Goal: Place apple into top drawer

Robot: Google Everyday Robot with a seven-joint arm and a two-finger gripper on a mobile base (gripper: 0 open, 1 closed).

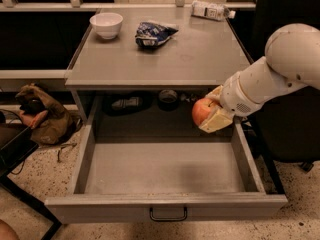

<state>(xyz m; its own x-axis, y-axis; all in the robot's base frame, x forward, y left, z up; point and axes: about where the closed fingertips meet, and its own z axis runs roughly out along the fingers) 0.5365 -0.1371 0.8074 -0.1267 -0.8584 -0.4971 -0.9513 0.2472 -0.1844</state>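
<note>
Jaws hold one apple (201,110) above one drawer (165,204).

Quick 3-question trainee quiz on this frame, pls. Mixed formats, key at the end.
1. True or false: the top drawer is shut.
2. The gripper, up near the drawer's rear end, holds: A) nothing B) the apple C) a cup.
3. Fill in: the apple hangs ___ the drawer floor, not resting on it.
Key: 1 false, it is pulled open. 2 B, the fingers are shut on it. 3 above.
</note>
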